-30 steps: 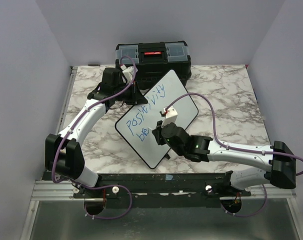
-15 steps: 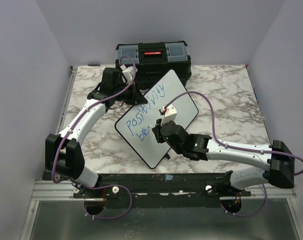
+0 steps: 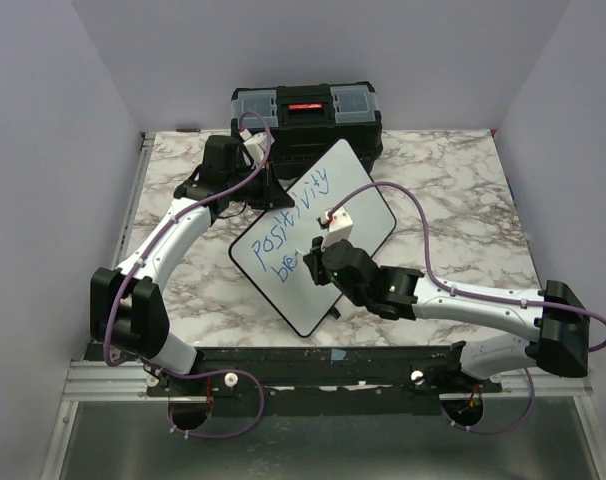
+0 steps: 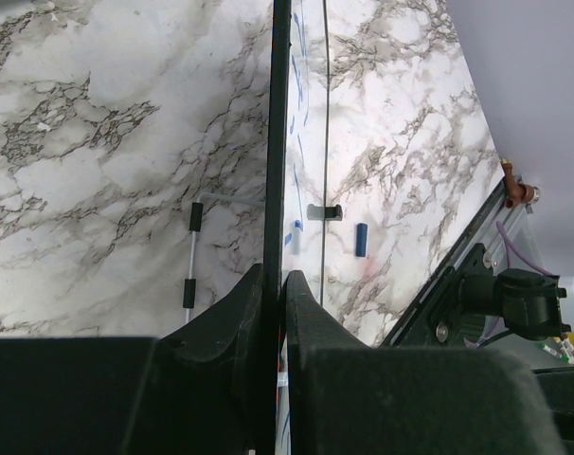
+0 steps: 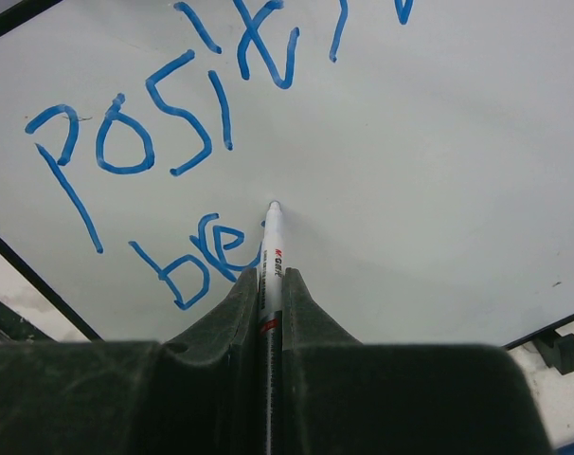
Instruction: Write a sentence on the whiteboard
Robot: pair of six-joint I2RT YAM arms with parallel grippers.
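right wrist: jaws clamp marker (image 5: 271, 251), tip touching whiteboard (image 5: 439, 171) ahead.

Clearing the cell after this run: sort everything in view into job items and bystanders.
In use: whiteboard, sentence, marker in the right fingers, left fingers clamping the board edge.
Lying about: black toolbox beyond the board.
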